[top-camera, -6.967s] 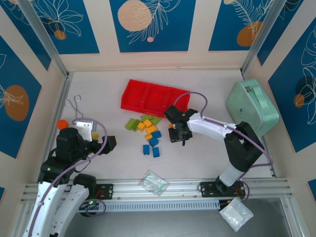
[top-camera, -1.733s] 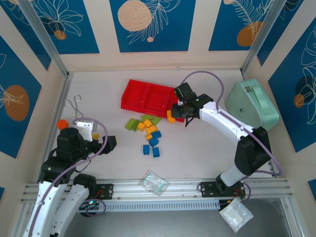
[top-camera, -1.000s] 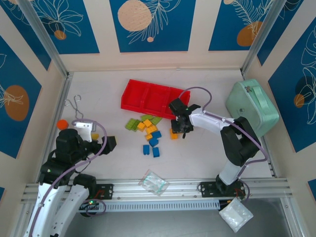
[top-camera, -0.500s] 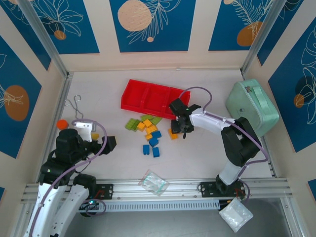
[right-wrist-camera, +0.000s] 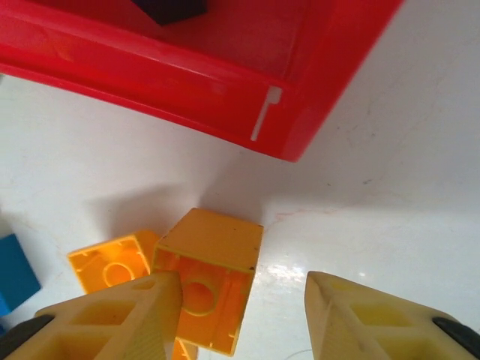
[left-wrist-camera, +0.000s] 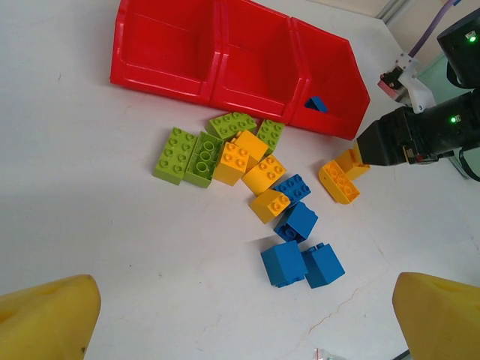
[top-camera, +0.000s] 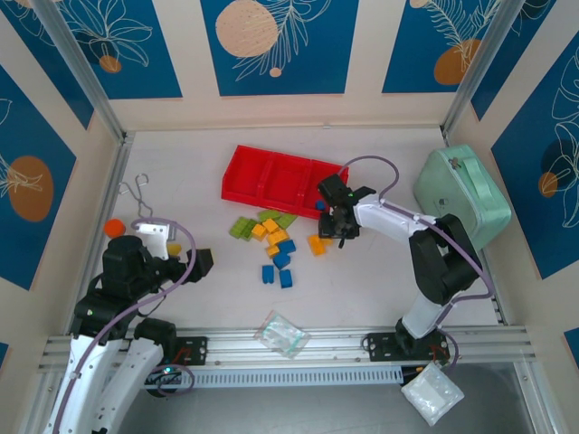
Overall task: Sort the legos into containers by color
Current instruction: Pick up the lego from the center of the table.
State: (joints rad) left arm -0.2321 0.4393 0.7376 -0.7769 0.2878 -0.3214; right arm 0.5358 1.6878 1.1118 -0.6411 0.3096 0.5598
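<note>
- The right gripper [right-wrist-camera: 241,289] is down low, just off the near right corner of the red tray [right-wrist-camera: 225,82]. Its claw is spread apart and isn't pinching anything.
- An orange brick [right-wrist-camera: 210,274] lies on the table [right-wrist-camera: 390,187] right under it, tipped so the hollow underside faces the wrist cam. It's tucked against one finger [right-wrist-camera: 120,319] with a clear gap to the other, so it's loose.
- A second orange brick [right-wrist-camera: 111,262] sits touching the first, hollow side showing too.
- One blue brick [left-wrist-camera: 316,103] is already in the tray's right-end compartment, the one nearest the right gripper.
- The rest of the legos are in a loose cluster on the table in front of the tray. The lime green bricks [left-wrist-camera: 187,154] are toward the left, the orange-yellow ones [left-wrist-camera: 255,169] are in the middle, and the blue ones [left-wrist-camera: 296,251] are closest to the arms.
- The left gripper [left-wrist-camera: 241,315] hovers back by its own base, well apart from the pile. Its claw is spread wide with nothing in it.
- A mint-green case [top-camera: 461,194] sits at the far right, and a clear bag [top-camera: 282,334] is by the front rail.
</note>
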